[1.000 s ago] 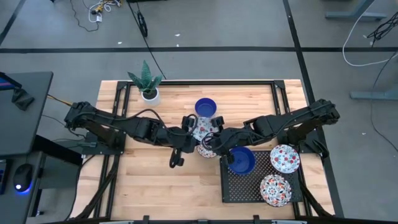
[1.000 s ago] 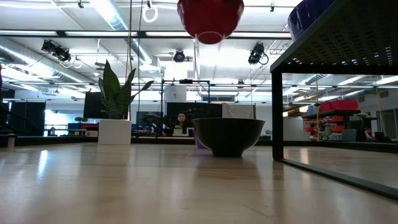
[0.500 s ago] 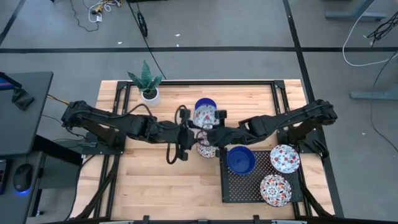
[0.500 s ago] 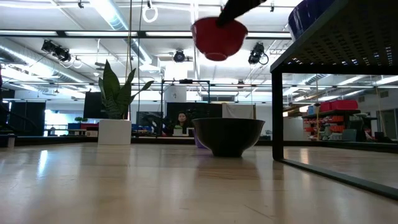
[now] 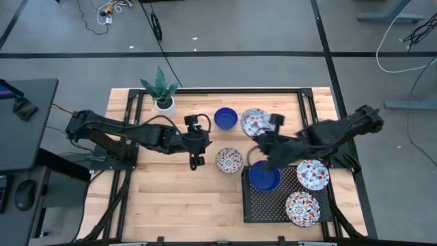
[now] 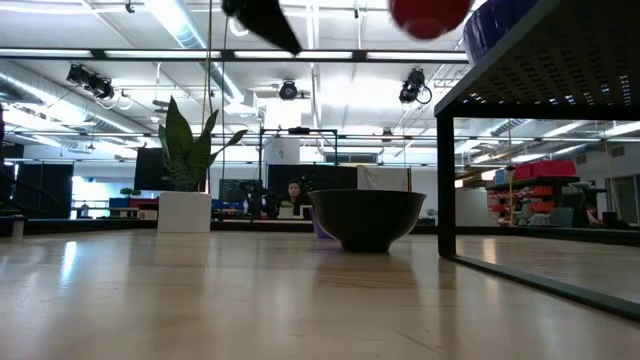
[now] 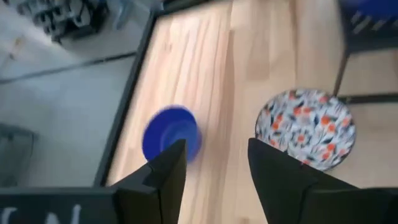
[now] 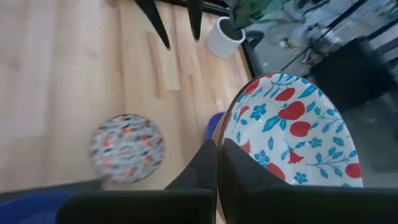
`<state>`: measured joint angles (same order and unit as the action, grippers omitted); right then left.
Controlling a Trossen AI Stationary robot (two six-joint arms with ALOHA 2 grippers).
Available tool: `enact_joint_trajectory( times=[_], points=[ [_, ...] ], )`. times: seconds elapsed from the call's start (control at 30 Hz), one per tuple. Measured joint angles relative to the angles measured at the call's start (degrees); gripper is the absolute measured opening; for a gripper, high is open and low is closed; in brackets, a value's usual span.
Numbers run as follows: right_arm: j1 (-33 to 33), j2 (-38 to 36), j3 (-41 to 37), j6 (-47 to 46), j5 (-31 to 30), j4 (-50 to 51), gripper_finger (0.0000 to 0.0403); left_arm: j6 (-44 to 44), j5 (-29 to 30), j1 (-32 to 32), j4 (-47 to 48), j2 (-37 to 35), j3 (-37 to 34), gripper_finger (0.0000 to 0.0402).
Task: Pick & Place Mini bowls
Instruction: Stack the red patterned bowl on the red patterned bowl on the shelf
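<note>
Two arms have just parted over the wooden surface [image 5: 171, 198]: a second ago both met above its middle around one white bowl with a red-and-blue floral inside [image 5: 254, 122], and now that bowl is with the right arm alone. The right gripper [image 5: 261, 145] has its jaws pinched shut on the bowl's rim, carrying it in the air beside the glossy cobalt blue bowl [image 5: 224, 117] that sits near the far edge; the right wrist view shows the rim [image 8: 225, 149] clamped between the dark fingers. The left gripper [image 5: 194, 161] has let go, its jaws standing apart and empty, and has drawn back toward its own side.

A hand-over looks complete, so the next step is likely setting this bowl on the black perforated rack [image 5: 263, 205], which already carries a blue bowl [image 5: 263, 177] and two patterned ones [image 5: 313, 173] [image 5: 302, 208]. Another floral bowl [image 5: 229, 160] rests on the surface between the grippers. The white potted plant [image 5: 162, 93] stands untouched at the back.
</note>
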<state>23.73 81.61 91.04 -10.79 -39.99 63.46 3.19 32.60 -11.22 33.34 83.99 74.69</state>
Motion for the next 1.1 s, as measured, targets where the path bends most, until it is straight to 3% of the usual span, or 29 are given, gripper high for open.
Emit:
enact_joint_trajectory(
  times=[0.1,0.27,0.47,0.73,1.1],
  points=[
    [4.9,0.7,8.0,-7.5,0.9,9.7,0.0,-1.8,0.0,0.6,-5.0,0.0,-5.2,0.0169],
    [13.1,3.4,18.3,-25.8,7.5,25.7,0.0,-4.0,0.0,0.5,-15.8,0.0,-14.1,0.0165],
    [20.0,4.2,18.1,-39.8,13.6,26.4,0.0,-7.4,0.9,0.5,-22.4,0.0,-20.0,0.0165],
    [25.7,4.4,16.9,-45.0,17.5,26.5,0.0,-10.5,1.7,0.5,-22.5,0.0,-22.9,0.0165],
    [31.9,2.6,16.8,-41.5,18.4,26.6,0.0,-11.7,1.9,0.5,-22.8,0.0,-23.6,0.0165]
  ],
)
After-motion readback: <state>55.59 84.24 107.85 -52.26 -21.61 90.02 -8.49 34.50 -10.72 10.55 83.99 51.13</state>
